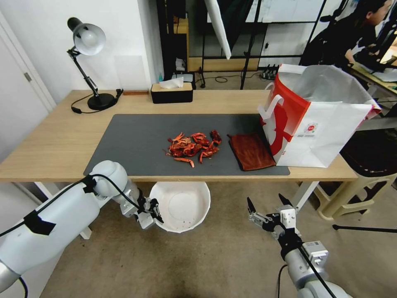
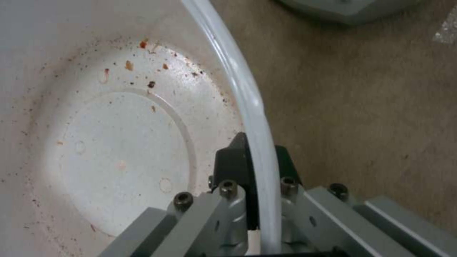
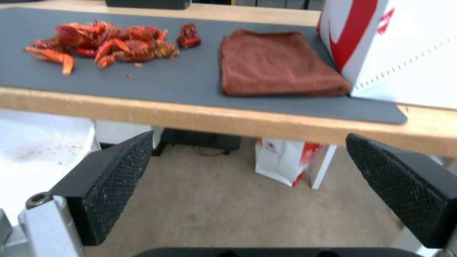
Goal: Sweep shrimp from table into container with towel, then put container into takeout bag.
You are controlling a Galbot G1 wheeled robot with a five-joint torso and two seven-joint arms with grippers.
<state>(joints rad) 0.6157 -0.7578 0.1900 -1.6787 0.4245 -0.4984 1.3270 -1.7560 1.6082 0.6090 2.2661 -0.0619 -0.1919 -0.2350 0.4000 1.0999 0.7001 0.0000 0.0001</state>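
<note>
I have the left gripper (image 1: 155,211) clamped on the rim of the bowl (image 1: 182,205), one finger (image 2: 233,162) inside the wall and the other outside, holding it below the near edge of the table (image 1: 53,140), just under the shrimp. The bowl is tilted with its mouth toward me; its inside carries reddish specks and crumbs but no shrimp. The shrimp (image 1: 193,147) lie in a loose pile on the grey mat (image 1: 132,140), near the middle, with one piece a little apart toward the towel. The towel (image 1: 251,151) lies flat on the mat just right of the pile, its right side close against the bag (image 1: 318,120). The bag stands upright and open at the right end of the table, red panel facing the towel. My right gripper (image 1: 266,203) hangs just above table height in front of the towel, jaws spread wide, holding nothing. A lamp (image 1: 89,62) and a tissue box (image 1: 171,92) stand along the far edge
</note>
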